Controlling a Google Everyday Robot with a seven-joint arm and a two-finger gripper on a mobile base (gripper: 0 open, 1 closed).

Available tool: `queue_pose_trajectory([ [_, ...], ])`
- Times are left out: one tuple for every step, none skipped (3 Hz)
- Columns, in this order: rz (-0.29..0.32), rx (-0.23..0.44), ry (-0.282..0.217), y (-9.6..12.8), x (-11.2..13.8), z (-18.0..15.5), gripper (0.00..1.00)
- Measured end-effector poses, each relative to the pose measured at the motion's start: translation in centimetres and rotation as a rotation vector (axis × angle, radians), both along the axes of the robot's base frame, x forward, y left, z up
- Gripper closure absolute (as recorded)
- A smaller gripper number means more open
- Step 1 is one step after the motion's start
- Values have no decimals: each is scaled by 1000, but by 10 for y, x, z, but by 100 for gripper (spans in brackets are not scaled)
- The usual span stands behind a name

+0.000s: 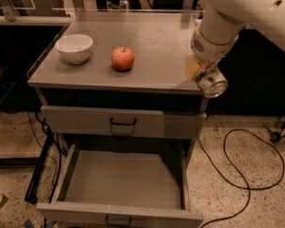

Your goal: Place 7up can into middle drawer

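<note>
Step in hand: carry. The gripper (203, 72) sits at the right front corner of the cabinet top (156, 51), clamped on the 7up can (213, 83). The can lies sideways in the grasp, its end toward me, hanging just past the edge. The middle drawer (123, 179) stands pulled out below. The upper drawer (123, 122) is closed. The apple (123, 58) and bowl (74, 47) are well apart to the left, not involved.

Next move, as I judge it: bring the can forward and left, clear of the upper drawer front, lower it over the open drawer, then release. Mind the drawer's right wall.
</note>
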State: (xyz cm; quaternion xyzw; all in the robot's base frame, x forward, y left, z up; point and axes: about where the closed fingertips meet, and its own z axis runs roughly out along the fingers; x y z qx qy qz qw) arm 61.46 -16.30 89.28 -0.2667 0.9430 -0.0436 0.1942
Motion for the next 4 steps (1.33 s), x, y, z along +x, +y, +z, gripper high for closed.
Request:
queue_pose_trajectory([
  [5, -21, 36, -1, -17, -20, 100],
  [22, -29, 46, 7, -32, -22, 100],
  [28, -15, 97, 14, -58, -38, 100],
  [36, 23, 171, 26, -84, -56, 100],
])
